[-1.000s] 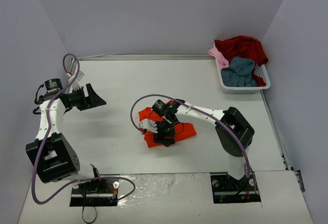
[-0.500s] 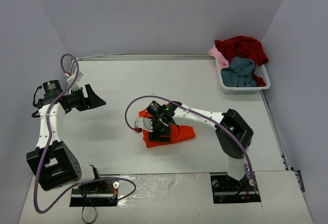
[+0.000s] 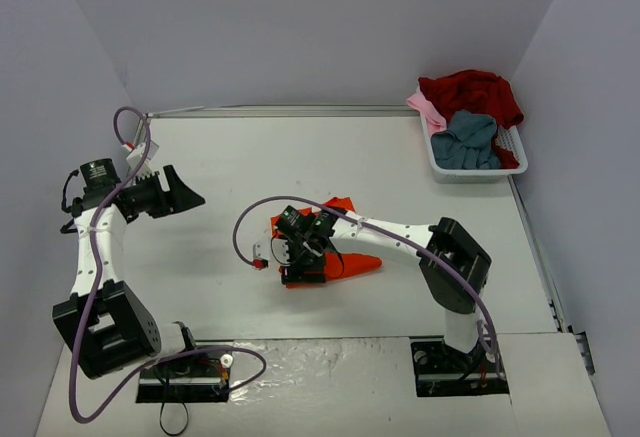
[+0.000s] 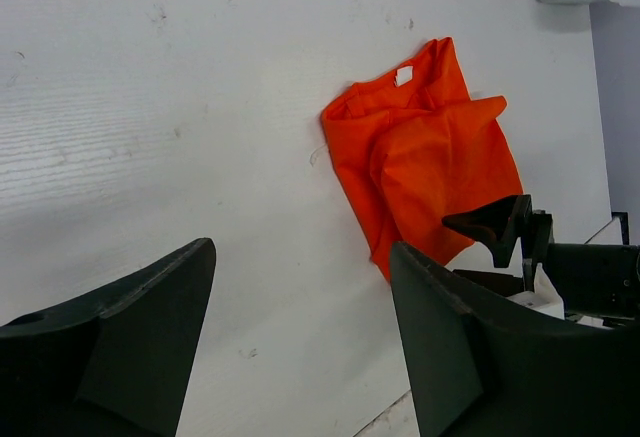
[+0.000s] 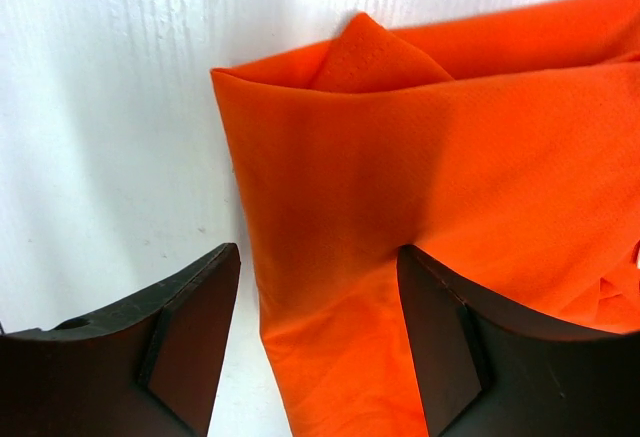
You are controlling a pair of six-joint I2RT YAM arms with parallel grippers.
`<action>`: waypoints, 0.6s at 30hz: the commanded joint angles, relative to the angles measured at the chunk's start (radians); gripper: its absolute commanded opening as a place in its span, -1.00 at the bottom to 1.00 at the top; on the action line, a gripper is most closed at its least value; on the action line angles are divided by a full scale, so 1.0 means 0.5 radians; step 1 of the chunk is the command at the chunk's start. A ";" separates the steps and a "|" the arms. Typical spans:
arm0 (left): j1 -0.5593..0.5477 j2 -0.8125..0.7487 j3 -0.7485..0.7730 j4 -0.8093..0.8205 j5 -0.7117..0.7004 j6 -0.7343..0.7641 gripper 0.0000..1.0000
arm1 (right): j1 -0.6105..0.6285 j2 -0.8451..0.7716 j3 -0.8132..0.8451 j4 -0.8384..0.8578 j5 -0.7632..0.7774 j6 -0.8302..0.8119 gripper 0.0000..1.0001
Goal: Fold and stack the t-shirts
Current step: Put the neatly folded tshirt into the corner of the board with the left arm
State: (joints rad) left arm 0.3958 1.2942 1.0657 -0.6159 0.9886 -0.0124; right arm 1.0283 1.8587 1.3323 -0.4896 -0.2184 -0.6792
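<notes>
- Right gripper [image 3: 303,257] is low over the middle of the white table [image 3: 300,147], a little towards the near side, with the arm reaching in from the right.
- Right fingers [image 5: 185,342] are spread wide, with a clear gap between the two dark pads. Nothing is pinched.
- In the right wrist view, the left edge of the orange-red t-shirt [image 5: 450,157] runs down through that gap. The right pad sits over cloth and the left pad over bare table. I cannot tell whether either pad touches the fabric.
- The orange-red t-shirt [image 3: 358,263] lies rumpled on the table under and just right of the right gripper. It is partly doubled over, with one layer overlapping another. A corner [image 3: 340,204] pokes out on the far side of the arm.
- In the left wrist view, the shirt's [image 4: 420,167] collar end, with its small white label, points away from the right gripper.
- Left gripper [image 3: 192,195] is further back at the left side, raised and well apart from the shirt.
- Left fingers [image 4: 150,337] are spread wide, hold nothing, and have only bare table between them.
- Far right corner: a white basket [image 3: 470,173] holds a dark red t-shirt [image 3: 470,89] heaped at its back and a grey-blue t-shirt [image 3: 468,139] in front. A pale pink t-shirt [image 3: 428,109] hangs over its left rim.
</notes>
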 commanded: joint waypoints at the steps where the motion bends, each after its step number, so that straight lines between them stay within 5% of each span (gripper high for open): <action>1: 0.015 -0.091 -0.005 0.063 0.017 -0.021 0.38 | 0.030 -0.006 0.069 -0.049 0.010 0.015 0.21; 13: 0.034 -0.152 -0.063 0.109 0.026 -0.079 0.44 | 0.033 0.311 0.084 -0.003 -0.057 -0.007 0.17; 15: 0.034 -0.155 -0.073 0.121 0.032 -0.107 0.46 | 0.033 0.360 0.109 0.001 -0.054 0.002 -0.05; 18: 0.034 -0.192 -0.149 0.210 0.011 -0.205 0.52 | 0.020 0.415 0.164 -0.003 -0.024 0.039 -0.88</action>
State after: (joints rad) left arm 0.4046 1.2419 1.0084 -0.5621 0.9894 -0.0605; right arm 1.0386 2.0071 1.4075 -0.4564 -0.2134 -0.6796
